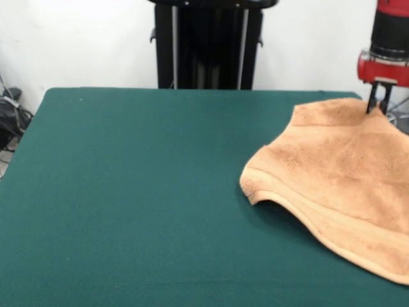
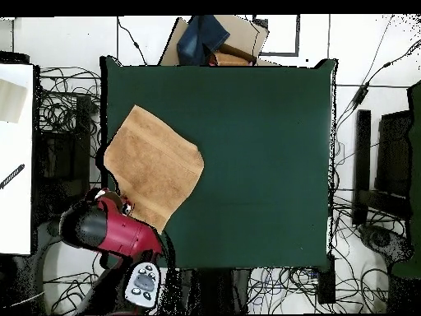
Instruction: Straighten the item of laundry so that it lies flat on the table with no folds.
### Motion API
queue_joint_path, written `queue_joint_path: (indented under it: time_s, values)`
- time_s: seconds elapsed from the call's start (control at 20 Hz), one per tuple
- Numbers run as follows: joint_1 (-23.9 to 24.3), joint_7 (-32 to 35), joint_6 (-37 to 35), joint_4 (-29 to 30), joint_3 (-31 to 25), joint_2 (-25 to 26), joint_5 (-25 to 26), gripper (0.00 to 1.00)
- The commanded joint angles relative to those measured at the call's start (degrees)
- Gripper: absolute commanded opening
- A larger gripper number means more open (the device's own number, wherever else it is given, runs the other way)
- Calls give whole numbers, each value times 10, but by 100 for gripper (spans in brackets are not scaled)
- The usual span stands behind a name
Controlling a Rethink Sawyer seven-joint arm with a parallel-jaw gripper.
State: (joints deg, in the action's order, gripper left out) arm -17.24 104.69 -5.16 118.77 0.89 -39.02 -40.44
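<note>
Towel (image 1: 332, 173) sprawls at one side of the table (image 1: 140, 192), right of frame in the front view and running off it, left side in the overhead view, where one corner reaches or just passes the table edge near the robot. The green top stretches bare across most of its width, so there is ample room to spread the cloth inward. The red and black arm (image 2: 103, 230) hangs over the corner of the towel nearest the pedestal, and the gripper (image 1: 378, 105) comes down onto the cloth's far edge. Its two dark fingers stand close together and appear pinched on the towel there, with the fabric rising towards them in a slight peak.

The likely trouble from here is a pull the wrong way: drawn further towards the table edge, the towel could slide off, and a thin pinch of terry could slip free mid-drag and leave the cloth bunched.

The towel is orange-tan, looped and soft, with a woven band along its near edge. It does not lie flat: the near left corner curls up with a shadow beneath it, the band runs in a wave, and the outline is lopsided, suggesting a part tucked or folded.
</note>
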Motion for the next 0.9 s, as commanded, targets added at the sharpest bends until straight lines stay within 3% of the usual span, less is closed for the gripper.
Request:
queue_joint_path:
  time_s: [0.05,0.25,0.3,0.45,0.9]
  values:
    - [13,187,-27,53,-21,-15,-40,0]
    - [52,187,26,68,-69,-9,-29,0]
    - [61,184,36,69,-77,-8,-21,100]
    - [86,186,100,71,-102,2,27,100]
    - [102,181,78,81,-119,-8,9,100]
